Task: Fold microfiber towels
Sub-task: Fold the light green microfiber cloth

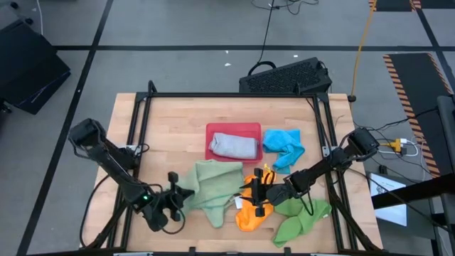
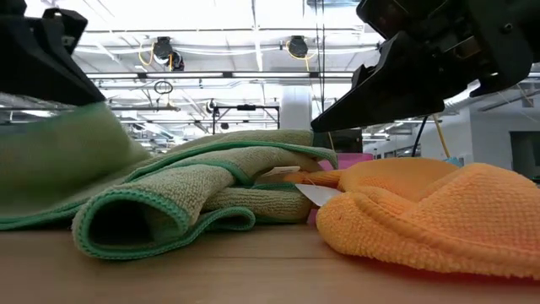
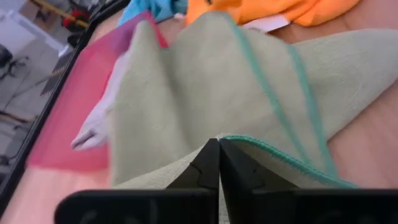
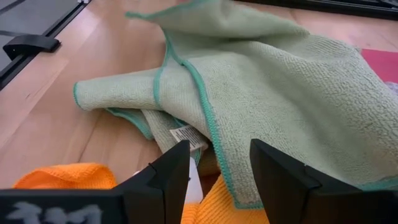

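The table [image 1: 178, 117] fills the frame's centre. The sage towel [image 1: 213, 186] lies crumpled at lower centre, its left edge pinched in the clamped left gripper [image 1: 178, 193]. The right gripper [image 1: 254, 193], fingers parted and empty, hovers over the orange towel [image 1: 250, 217].

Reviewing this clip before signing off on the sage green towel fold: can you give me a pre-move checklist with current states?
1. Left gripper shut on the sage green towel edge: ok.
2. Right gripper open, over the orange towel near the sage towel's hem: ok.
3. Right gripper holding a second corner: not ok, nothing between its fingers yet.
4. Towel spread flat: not ok, bunched and doubled over.
5. Towel free of neighbours: not ok, it lies against the orange towel and the red tray.
6. Whether only one layer is pinched: cannot tell.
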